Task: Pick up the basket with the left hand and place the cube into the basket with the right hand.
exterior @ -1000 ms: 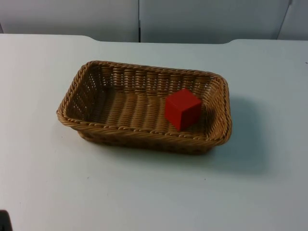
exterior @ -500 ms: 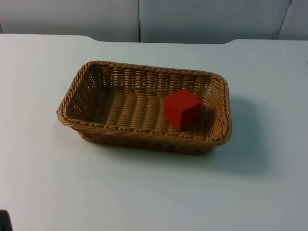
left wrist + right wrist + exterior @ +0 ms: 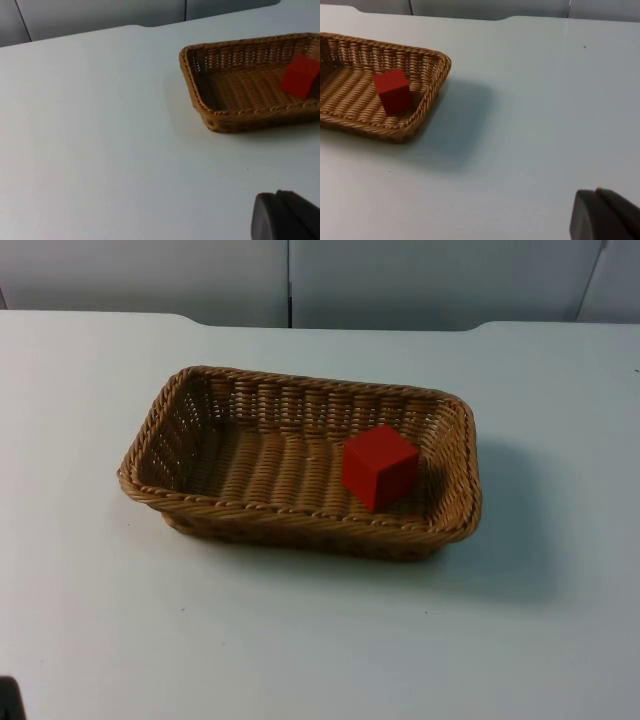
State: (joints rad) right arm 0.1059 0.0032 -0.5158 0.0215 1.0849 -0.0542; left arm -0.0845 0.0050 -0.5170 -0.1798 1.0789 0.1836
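Top view: the basket (image 3: 300,462) sits on the table (image 3: 320,640) around the middle of the frame, long side running left to right. The cube (image 3: 379,466) lies inside it, on the floor of its right end, close to the right wall (one corner turned toward the camera). The partition (image 3: 300,280) runs across the top edge.

Left wrist view: my left gripper (image 3: 285,217) hangs over bare table, well apart from the basket (image 3: 240,85). Just one dark fingertip is visible, so I cannot tell whether the fingers are spread or pressed together. The cube (image 3: 300,76) rests in the basket's far end. This arm is waiting.

Right wrist view: my right gripper (image 3: 605,216) is likewise over bare table, well apart from the basket (image 3: 385,95). Again one fingertip, so I cannot tell its state. The cube (image 3: 392,91) sits inside, near the basket's closer short wall, touching nothing of mine.
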